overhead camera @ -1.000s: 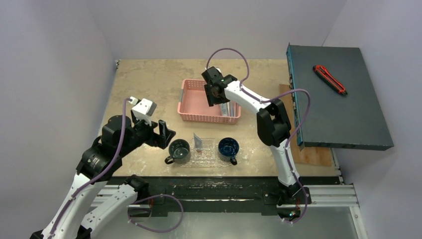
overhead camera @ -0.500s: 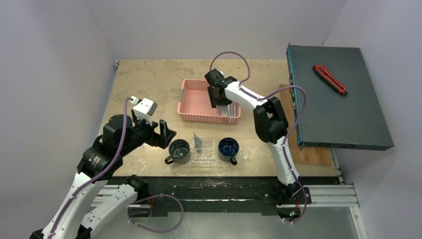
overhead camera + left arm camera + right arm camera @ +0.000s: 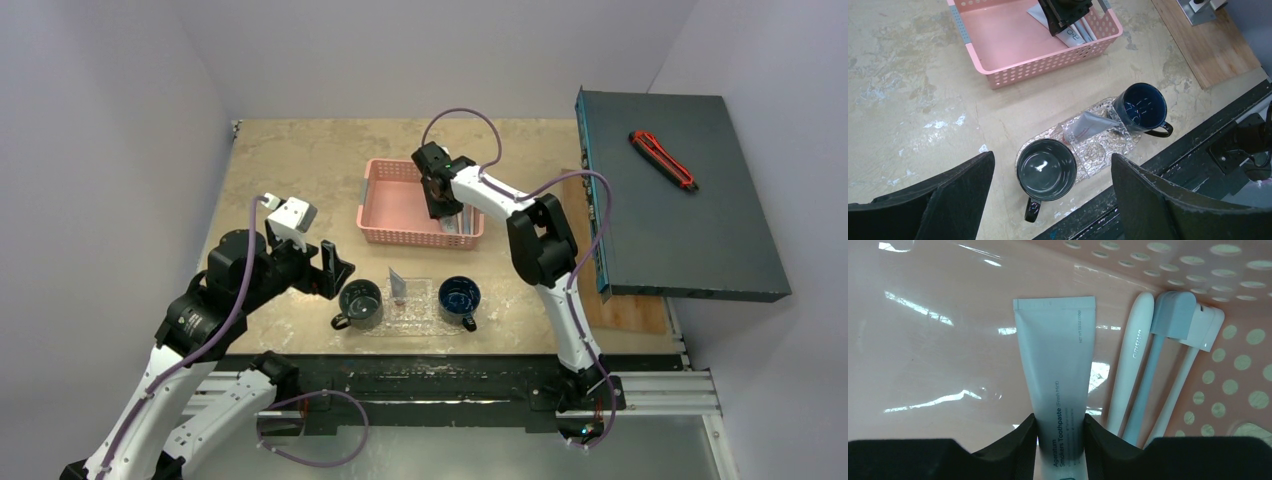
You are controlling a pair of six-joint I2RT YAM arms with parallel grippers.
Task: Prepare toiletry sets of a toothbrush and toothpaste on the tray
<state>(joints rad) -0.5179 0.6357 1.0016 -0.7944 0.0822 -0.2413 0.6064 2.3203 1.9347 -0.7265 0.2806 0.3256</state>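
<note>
Reaching into the basket at 12 o'clock from the tray, the right gripper has its jaws drawn in on a tube lying flat, pads touching both edges, likely to carry it over. Brushes lie at its 3 o'clock. A second tube rests on the tray between two mugs. The left gripper, at the tray's 9 o'clock, gapes wide and empty, probably parked out of the way.

The basket is glossy pink plastic, the tube matt silver-grey, the tray clear embossed plastic, the mugs shiny, the table rough.
</note>
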